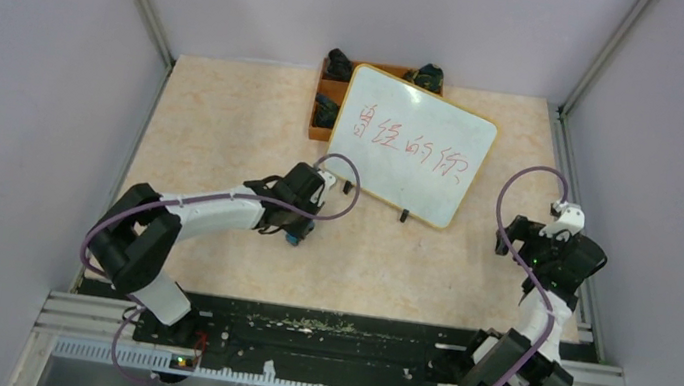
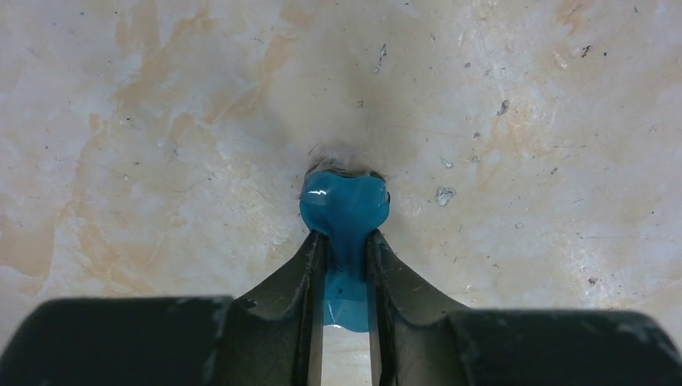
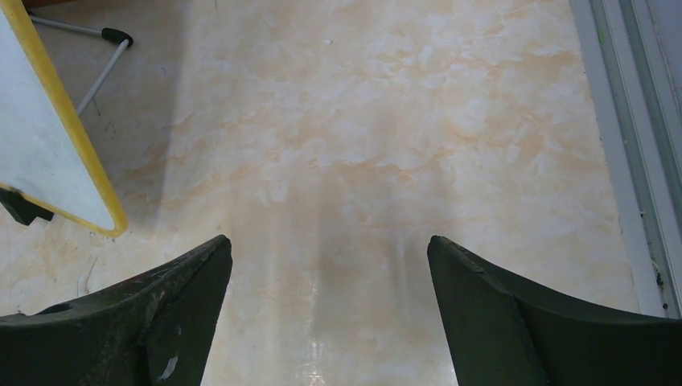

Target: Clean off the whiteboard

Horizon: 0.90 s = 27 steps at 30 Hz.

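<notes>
- Whiteboard [image 1: 412, 147]: it stands toward the far edge of the desk [image 1: 226, 126], a little right of the middle. It leans back on thin legs with small black feet [image 1: 403, 215] along its near side.
- Its face is white inside a thin yellow-orange frame and carries a row of red handwritten characters [image 1: 409, 142] across the middle.
- In the right wrist view the board's near right corner [image 3: 48, 153] fills the upper left. One black foot sits under it, and a slanted support leg [image 3: 100, 68] reaches the desk behind it.
- Behind the board's far left corner lies an orange-brown tray [image 1: 323, 99], partly hidden by the board, with several dark objects [image 1: 339, 63] in it. I cannot tell what they are.
- Left gripper [image 1: 296, 237]: it sits low over the desk, just beside the board's near left corner and apart from it.
- Its jaws are pinched together on a small blue object [image 2: 344, 205]. The object bulges out past the fingertips [image 2: 315, 249], and its far end meets the desk surface.
- Right gripper [image 3: 328, 241]: it hangs near the right edge of the desk, to the right of the board and apart from it.
- Its jaws stand wide apart, with only bare marbled desk showing between them.
- Along the right edge of the desk runs a pale metal rail [image 3: 635, 161], seen in the right wrist view.
</notes>
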Tool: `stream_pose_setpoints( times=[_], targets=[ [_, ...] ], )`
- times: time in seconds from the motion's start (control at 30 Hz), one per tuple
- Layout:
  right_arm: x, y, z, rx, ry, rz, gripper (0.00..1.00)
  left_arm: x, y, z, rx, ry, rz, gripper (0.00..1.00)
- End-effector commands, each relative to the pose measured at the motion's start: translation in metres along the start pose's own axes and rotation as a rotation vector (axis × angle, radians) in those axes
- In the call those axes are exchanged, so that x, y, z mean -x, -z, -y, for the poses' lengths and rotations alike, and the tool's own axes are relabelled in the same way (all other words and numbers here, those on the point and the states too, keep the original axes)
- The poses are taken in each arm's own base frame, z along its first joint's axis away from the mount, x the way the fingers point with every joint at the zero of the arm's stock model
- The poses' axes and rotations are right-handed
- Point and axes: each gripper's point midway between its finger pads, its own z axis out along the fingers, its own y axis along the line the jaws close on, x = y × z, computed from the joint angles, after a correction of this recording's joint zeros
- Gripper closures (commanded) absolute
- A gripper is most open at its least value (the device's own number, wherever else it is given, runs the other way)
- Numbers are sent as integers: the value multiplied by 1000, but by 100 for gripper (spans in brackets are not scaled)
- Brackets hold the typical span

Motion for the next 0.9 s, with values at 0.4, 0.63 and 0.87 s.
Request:
stream_pose_setpoints(
  times=[0.4,0.63,0.87],
  targets=[
    [30,-1,3,2,52,62,13,48,39,13,-96,127,273,100],
    [32,-2,7,-18,27,52,17,89,68,16,-146,196,498,100],
    [111,2,-6,142,39,-1,21,127,78,22,-168,192,590,94]
  ],
)
